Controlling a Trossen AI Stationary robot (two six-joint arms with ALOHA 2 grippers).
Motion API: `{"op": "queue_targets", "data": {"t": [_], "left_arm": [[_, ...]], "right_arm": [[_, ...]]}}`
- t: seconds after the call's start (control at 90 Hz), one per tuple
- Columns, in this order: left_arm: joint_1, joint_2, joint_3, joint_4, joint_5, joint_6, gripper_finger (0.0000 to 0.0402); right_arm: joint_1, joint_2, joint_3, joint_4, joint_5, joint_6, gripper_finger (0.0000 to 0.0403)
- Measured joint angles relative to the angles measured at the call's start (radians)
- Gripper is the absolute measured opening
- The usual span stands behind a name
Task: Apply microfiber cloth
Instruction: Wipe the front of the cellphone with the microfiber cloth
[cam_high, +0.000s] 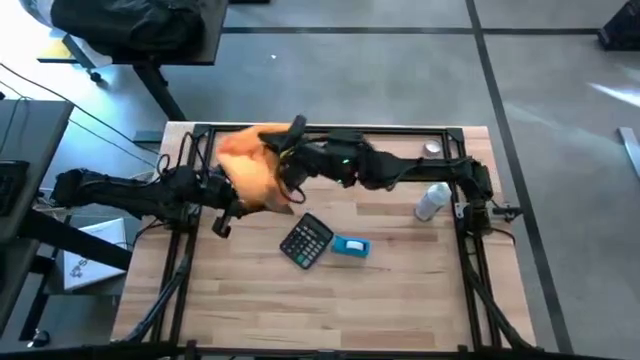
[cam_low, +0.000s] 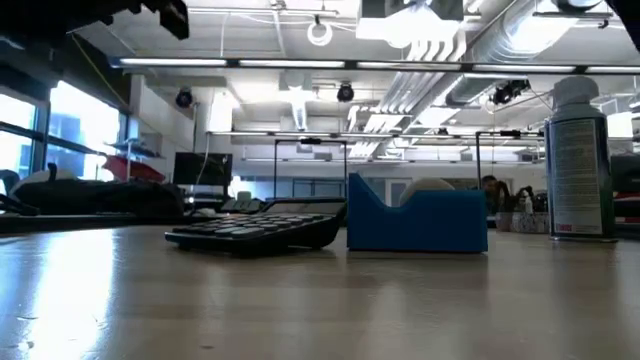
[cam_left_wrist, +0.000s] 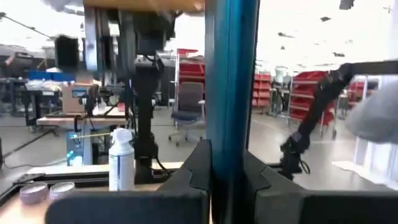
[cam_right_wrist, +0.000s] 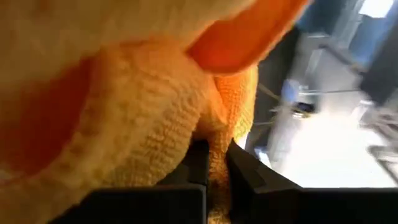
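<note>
Over the far-left part of the wooden table (cam_high: 400, 290), both arms are meeting in the air at the microfiber cloth (cam_high: 252, 168), a bright orange bundle hanging in folds above the tabletop. The right gripper (cam_right_wrist: 214, 165), reaching across from the right side, is pinching a fold of the cloth between its fingers (cam_right_wrist: 194, 163), which are closed to a narrow gap packed with the nubby orange fabric. The left gripper (cam_left_wrist: 227, 171) is clamping a flat teal slab (cam_left_wrist: 231, 81) edge-on, its fingers (cam_left_wrist: 193, 171) pressed tight against either face, with the slab standing upright between them and the orange cloth showing just at its upper end.

Nearer the front of the table, a black calculator (cam_high: 306, 241) is lying tilted, with a small blue tape dispenser just beside it on the right. A white spray can (cam_high: 432, 201) is standing toward the right side, and a small round tin (cam_high: 431, 149) is sitting near the far edge behind it.
</note>
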Motion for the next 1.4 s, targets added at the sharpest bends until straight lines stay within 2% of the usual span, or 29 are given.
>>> {"op": "queue_targets", "data": {"t": [0.233, 0.522, 0.756, 1.011, 1.1, 1.222, 1.3, 1.4], "left_arm": [[0.002, -0.005, -0.001, 0.016, -0.037, -0.020, 0.0005], [0.007, -0.152, -0.001, 0.018, -0.111, 0.052, 0.0005], [0.008, -0.253, -0.001, 0.019, -0.188, 0.116, 0.0005], [0.009, -0.271, -0.001, 0.101, -0.241, 0.155, 0.0005], [0.009, -0.271, -0.001, 0.083, -0.326, 0.216, 0.0005], [0.009, -0.254, -0.001, -0.037, -0.535, 0.284, 0.0005], [0.010, -0.227, -0.001, -0.139, -0.660, 0.284, 0.0005], [0.010, -0.188, -0.002, -0.246, -0.768, 0.285, 0.0005]], "right_arm": [[-0.008, 0.002, 0.002, 0.052, -0.016, 0.074, 0.0000], [-0.001, 0.004, 0.002, -0.137, -0.101, 0.320, 0.0000], [0.020, 0.004, 0.002, -0.211, -0.205, 0.431, 0.0000], [0.021, 0.004, 0.002, -0.306, -0.311, 0.610, 0.0000], [0.028, 0.004, 0.002, -0.342, -0.335, 0.669, 0.0000], [0.020, -0.009, 0.002, -0.435, -0.335, 0.796, 0.0000], [-0.017, -0.032, 0.002, -0.528, -0.376, 0.923, 0.0000], [-0.078, -0.053, 0.003, -0.663, -0.389, 1.055, 0.0000]]}}
